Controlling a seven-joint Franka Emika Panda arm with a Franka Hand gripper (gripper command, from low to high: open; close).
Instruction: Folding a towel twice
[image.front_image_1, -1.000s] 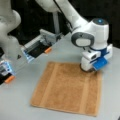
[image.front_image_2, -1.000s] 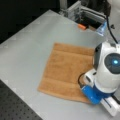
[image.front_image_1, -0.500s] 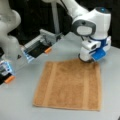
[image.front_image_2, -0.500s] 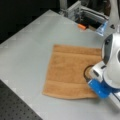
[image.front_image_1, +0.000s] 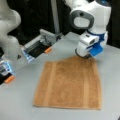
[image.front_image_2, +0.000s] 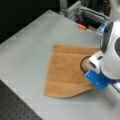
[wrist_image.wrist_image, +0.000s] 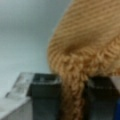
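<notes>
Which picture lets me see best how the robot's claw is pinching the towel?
The wrist view: the gripper is shut on a bunched edge of the towel, with its dark fingers either side. In both front views the arm's body hides the pinch; the towel mostly lies flat.

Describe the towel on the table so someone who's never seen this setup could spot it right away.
On the grey table, below the white arm, lies the towel, mostly flat. It is the only cloth there: orange-brown terry, roughly square, with two paler stripes. In the wrist view the claw is shut on a pinched fold of its edge.
</notes>
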